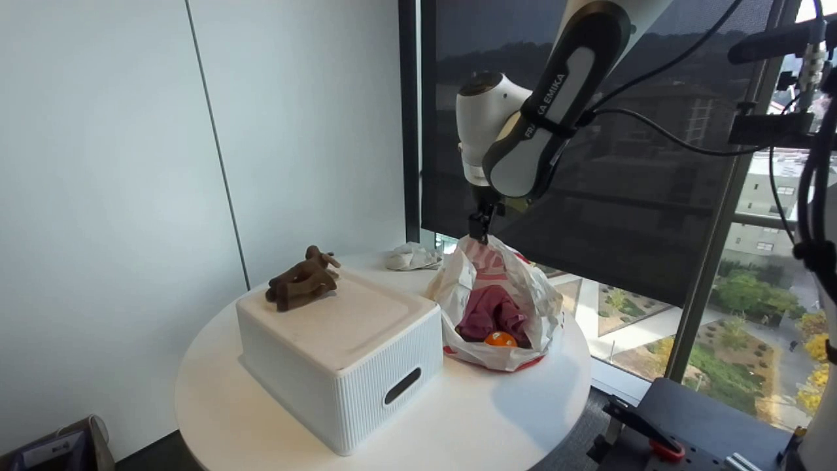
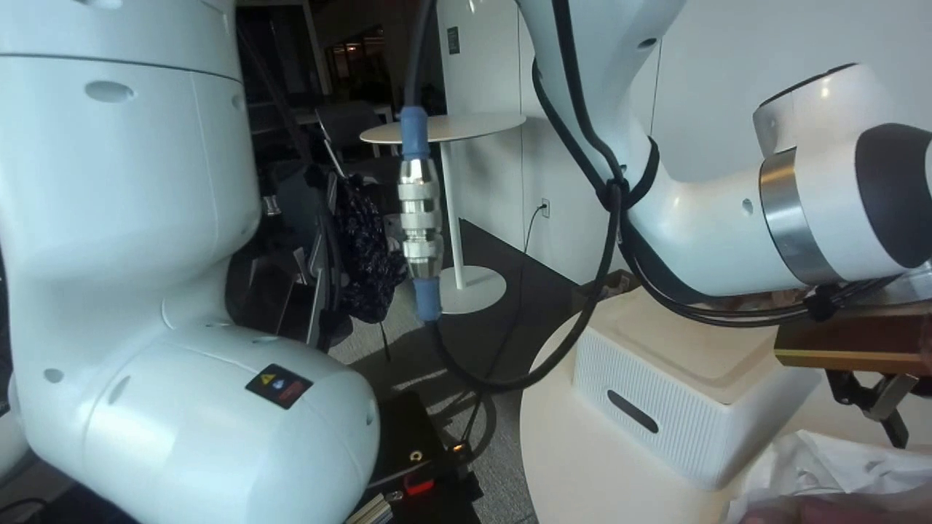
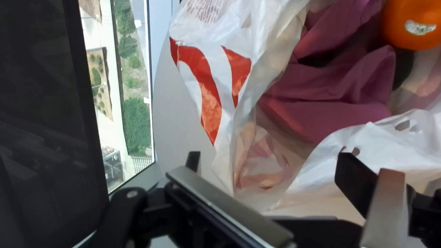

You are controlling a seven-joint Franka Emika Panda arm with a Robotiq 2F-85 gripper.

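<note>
My gripper [image 3: 270, 162] stands open in the wrist view, its two dark fingers well apart. Below and between them lies the rim of a white plastic bag [image 3: 268, 44] with red print; whether a finger touches it I cannot tell. The bag gapes, showing a maroon cloth [image 3: 344, 93] and an orange round thing [image 3: 411, 26] with a small silvery patch. In an exterior view the gripper [image 1: 480, 230] points down at the back rim of the bag [image 1: 546, 297], with cloth [image 1: 494, 311] and orange thing [image 1: 501, 339] nearer the front. Part of the bag [image 2: 837, 462] shows in an exterior view too.
A white ribbed box [image 1: 294, 373] stands beside the bag on the round white table [image 1: 216, 405]. On its lid lies a brown plush toy [image 1: 304, 281]. A crumpled white item [image 1: 412, 256] sits behind. Window and dark blind [image 1: 608, 216] rise close behind the arm.
</note>
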